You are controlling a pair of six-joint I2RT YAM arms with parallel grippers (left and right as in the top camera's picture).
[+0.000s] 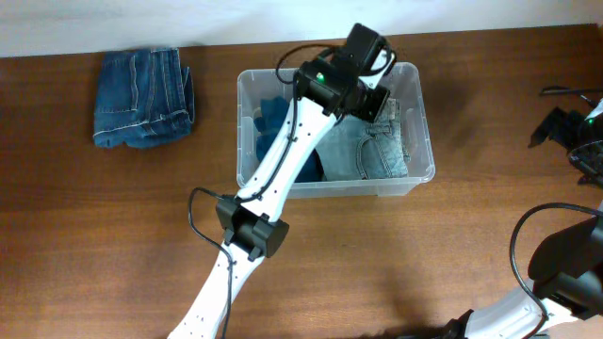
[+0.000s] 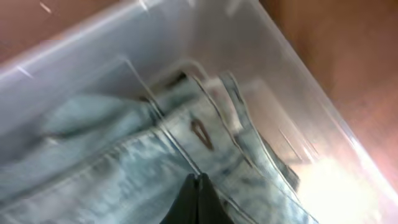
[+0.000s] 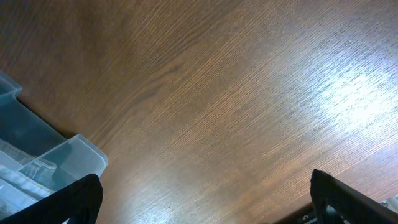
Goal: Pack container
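Note:
The clear container [image 1: 377, 186] stands mid-table. Light washed jeans [image 1: 377, 151] lie in its right half and a darker blue garment [image 1: 268, 118] in its left half. My left gripper [image 2: 199, 178] is above the container at its back right, shut, its tips together well above the light jeans [image 2: 112, 168], with nothing seen between them. The container's wall [image 2: 298, 93] runs close behind. My right gripper [image 3: 205, 202] hangs open over bare wood to the right of the container's corner [image 3: 68, 158], holding nothing.
A folded pair of dark blue jeans [image 1: 143, 97] lies on the table at the back left. Black gear and cables [image 1: 570, 132] sit at the right edge. The right arm [image 1: 565, 273] is at the front right corner.

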